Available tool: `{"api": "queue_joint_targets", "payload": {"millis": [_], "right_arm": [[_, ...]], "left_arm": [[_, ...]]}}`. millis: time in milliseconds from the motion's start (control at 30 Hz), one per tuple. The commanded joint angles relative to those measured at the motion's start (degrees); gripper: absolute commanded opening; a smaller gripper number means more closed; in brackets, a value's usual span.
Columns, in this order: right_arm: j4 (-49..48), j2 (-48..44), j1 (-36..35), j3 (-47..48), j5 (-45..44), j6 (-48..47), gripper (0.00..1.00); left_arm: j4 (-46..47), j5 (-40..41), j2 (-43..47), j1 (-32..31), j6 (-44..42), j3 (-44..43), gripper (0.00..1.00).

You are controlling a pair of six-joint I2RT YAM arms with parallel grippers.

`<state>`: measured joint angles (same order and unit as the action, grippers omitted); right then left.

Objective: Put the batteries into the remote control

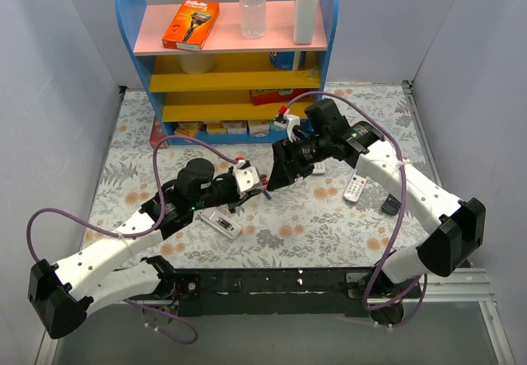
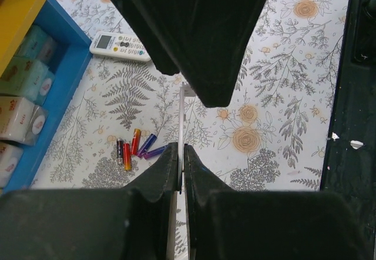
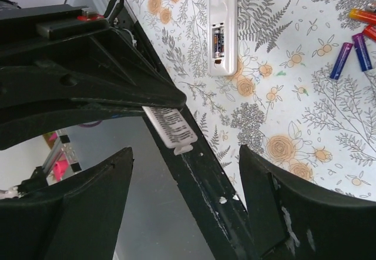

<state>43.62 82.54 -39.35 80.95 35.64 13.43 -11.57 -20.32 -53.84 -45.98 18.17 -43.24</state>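
Edgewise, white cover (image 2: 183, 114) in left tool (image 2: 181, 153)

no text readable, orange box (image 1: 190, 24) print too small, packets (image 2: 17, 116) blurred

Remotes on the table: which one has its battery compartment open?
The long white remote, back up, a battery showing inside; the shorter white ones show buttons.

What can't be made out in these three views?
- Top view: the left claw and right claw cover nearly all the batteries.
- Left wrist: the cover, held in that claw, shows only edge-on; the remote does not show.
- Right wrist: the right edge cuts off some loose batteries.
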Motion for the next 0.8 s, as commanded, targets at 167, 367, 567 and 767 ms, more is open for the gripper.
{"api": "queue_joint_targets", "payload": {"millis": [167,367,567,767], "right_arm": [[-2.6,2.2,0.3,1.9,10.4,1.9,0.72],[-4.1,3.2,0.3,1.1,12.4,2.7,0.65],[-5.2,4.2,0.4,0.1,13.8,3.7,0.61],[-5.6,5.0,0.3,-0.4,14.3,3.9,0.53]], "left_arm": [[-0.1,-1.2,2.4,-1.0,-3.8,-2.1,0.00],[-0.1,-1.6,2.9,-1.5,-4.6,-2.0,0.00],[-0.2,-1.4,3.5,-2.0,-4.9,-2.0,0.00],[0.0,-1.4,3.7,-2.4,-5.2,-1.9,0.00]]}}
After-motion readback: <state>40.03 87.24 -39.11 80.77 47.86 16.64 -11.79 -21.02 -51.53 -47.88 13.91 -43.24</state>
